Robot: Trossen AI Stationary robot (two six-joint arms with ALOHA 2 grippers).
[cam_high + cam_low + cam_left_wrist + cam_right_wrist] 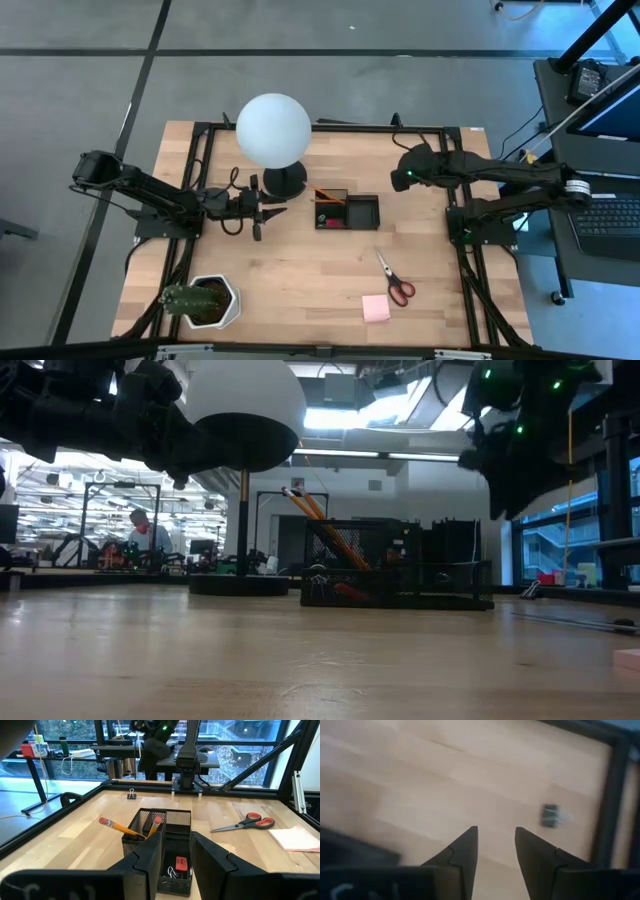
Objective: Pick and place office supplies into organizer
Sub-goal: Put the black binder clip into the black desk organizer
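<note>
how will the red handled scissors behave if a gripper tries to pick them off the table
The red-handled scissors lie flat on the wooden table with blades closed, so they probably offer little height to pinch. Being thin metal, they are likely stiff but may slide or pivot if nudged. The handle loops look the thicker, easier grip.

1. The organizer (400,570), a black mesh tray, stands on the wooden table (250,660) in the middle distance.
2. Orange pencils (325,525) lean out of the organizer's left end, tips pointing up and to the left.
3. Something red (345,592) lies low inside the organizer; what it is cannot be told here.
4. Just left of the organizer stands the lamp's round black base (240,585), its thin stem rising to the white globe (245,405) above.
5. A dark arm (100,410) hangs above and left of the organizer, another (520,430) above and right.
6. A pink corner (628,657), probably the sticky-note pad, lies well right of the organizer.
7. Far behind, left of the organizer, a person (140,530) sits.
</note>
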